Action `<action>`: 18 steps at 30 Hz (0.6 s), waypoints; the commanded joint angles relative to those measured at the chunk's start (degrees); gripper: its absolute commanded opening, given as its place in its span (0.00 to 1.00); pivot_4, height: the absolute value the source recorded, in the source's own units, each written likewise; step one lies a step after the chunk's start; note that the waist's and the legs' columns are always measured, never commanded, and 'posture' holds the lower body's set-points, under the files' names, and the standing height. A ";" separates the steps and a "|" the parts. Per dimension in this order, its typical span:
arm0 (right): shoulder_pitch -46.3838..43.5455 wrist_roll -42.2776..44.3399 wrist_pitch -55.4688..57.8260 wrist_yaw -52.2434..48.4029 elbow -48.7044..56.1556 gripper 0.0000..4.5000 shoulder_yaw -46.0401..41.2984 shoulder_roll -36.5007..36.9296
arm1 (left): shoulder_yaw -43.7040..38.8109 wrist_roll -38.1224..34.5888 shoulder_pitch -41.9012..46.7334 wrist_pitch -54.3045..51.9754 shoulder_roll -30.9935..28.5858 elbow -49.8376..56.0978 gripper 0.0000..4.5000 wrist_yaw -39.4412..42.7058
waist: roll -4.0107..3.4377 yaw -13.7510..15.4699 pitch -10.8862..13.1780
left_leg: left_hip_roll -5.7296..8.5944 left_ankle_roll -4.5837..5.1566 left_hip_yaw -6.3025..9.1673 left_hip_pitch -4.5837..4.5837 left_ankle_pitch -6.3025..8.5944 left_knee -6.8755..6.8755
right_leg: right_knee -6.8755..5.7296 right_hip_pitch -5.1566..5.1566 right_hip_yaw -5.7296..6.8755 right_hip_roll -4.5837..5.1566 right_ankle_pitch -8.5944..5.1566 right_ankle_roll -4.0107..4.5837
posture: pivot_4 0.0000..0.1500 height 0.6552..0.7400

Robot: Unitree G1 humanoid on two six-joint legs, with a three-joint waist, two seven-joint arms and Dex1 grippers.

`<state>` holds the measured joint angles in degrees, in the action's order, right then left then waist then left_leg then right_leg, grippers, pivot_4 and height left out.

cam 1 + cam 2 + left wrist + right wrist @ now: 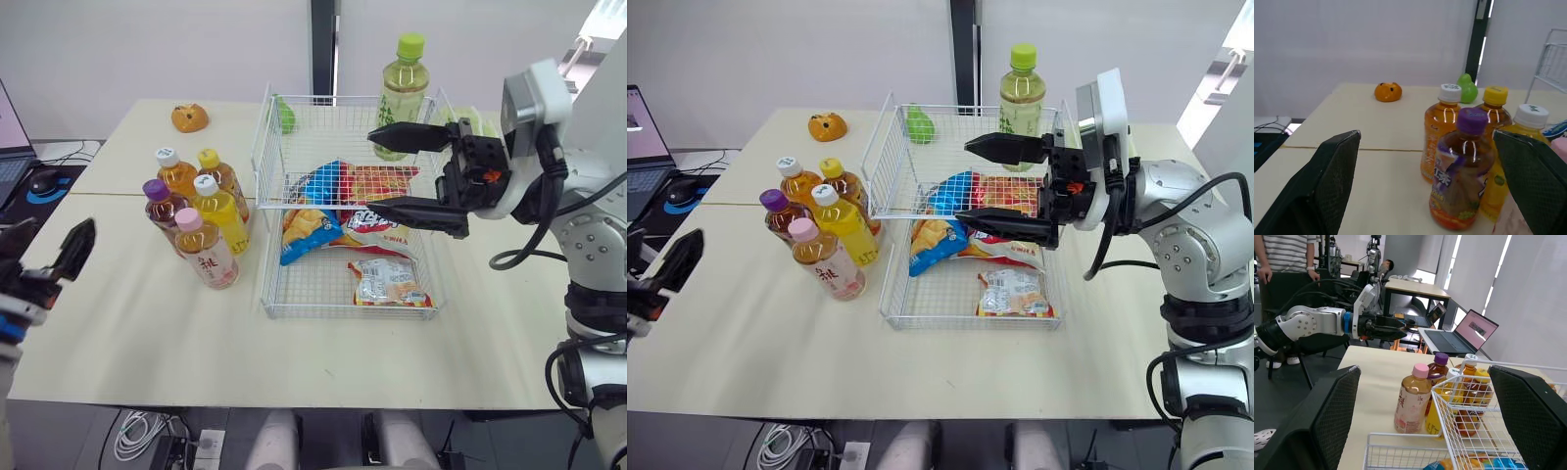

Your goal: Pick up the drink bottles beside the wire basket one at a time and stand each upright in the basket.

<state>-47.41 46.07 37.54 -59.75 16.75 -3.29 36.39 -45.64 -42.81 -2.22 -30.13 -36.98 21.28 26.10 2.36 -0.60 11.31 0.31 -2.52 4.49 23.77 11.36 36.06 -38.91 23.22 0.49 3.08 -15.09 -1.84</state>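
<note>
Black jaws of the left gripper [49, 247] gape wide and empty; five upright bottles [201, 211] cluster at its 2 o'clock on the tabletop [127, 323], just beside the wire basket [263, 245], the purple-capped bottle [1462, 171] nearest. The right gripper [372, 171], jaws equally wide and empty, hovers over the basket with the cluster at its 9 o'clock, so the left arm looks better placed. One green-capped bottle [404, 93] stands at the basket's far corner, inside or behind I cannot tell.

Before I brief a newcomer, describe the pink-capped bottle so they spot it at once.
Find the wire basket mid-table; five bottles stand clustered at its left side. The pink-capped bottle is the one nearest the table's front edge, the only pink cap there.
</note>
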 commanded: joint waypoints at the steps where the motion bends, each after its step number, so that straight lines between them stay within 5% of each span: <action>1: 1.51 1.50 0.09 1.85 3.99 1.00 -3.07 1.32 | 5.28 1.64 5.29 0.04 -2.98 -3.01 1.00 0.58 | 0.00 0.06 0.00 | 0.00 0.00 0.01 0.00 0.00 0.00 | -0.01 0.00 0.01 -0.02 0.00 0.00 | 1.00 1.00; 18: 1.92 -0.85 -0.32 4.55 4.07 1.00 -1.68 1.71 | 19.93 12.45 23.07 4.46 -4.26 -21.14 1.00 2.78 | 0.00 0.10 0.01 | 0.04 0.00 0.04 0.02 0.00 -0.02 | -0.01 0.02 0.05 -0.06 0.01 0.01 | 1.00 1.00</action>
<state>-43.92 45.61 38.05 -55.67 19.96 -4.37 37.62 -25.58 -31.36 19.58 -27.50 -40.07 0.28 28.40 2.36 -0.50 11.31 0.35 -2.52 4.53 23.79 11.36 36.04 -38.91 23.25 0.52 3.02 -15.08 -1.83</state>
